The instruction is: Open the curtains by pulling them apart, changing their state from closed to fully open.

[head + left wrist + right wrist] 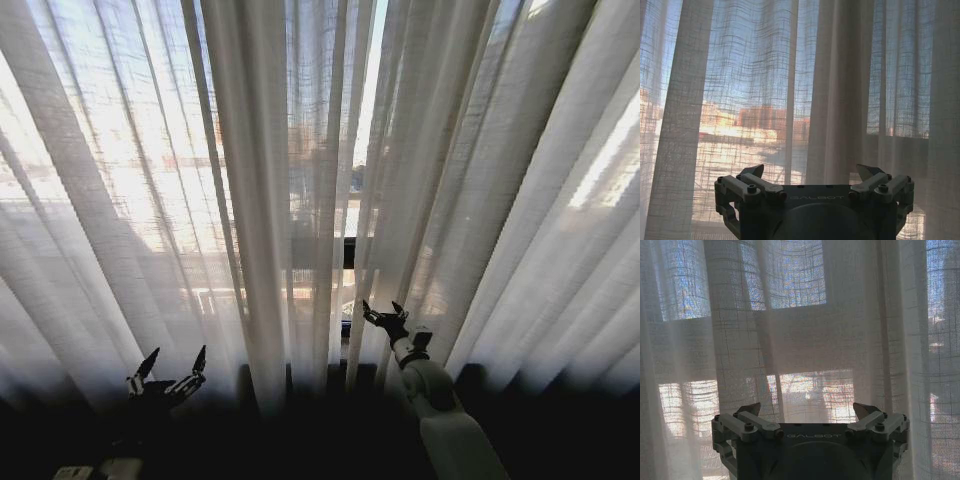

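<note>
The curtains (250, 200) hang as sheer cream pleated panels across the whole window, with a narrow slit near the middle where the two panels meet. My right gripper (384, 314) is open, raised on its white arm just right of that slit, close to the fabric's edge folds. My left gripper (172, 368) is open too, lower down and to the left, in front of the left panel. In the left wrist view the open left gripper (810, 172) faces the pleats (840, 100) with nothing between its fingers. In the right wrist view the open right gripper (810, 410) faces the weave (790, 350) at close range.
Dark window frame bars (348, 250) show through the slit and behind the fabric. The floor strip (300, 440) below the curtain hem is in deep shadow. City buildings (760, 117) glow through the cloth.
</note>
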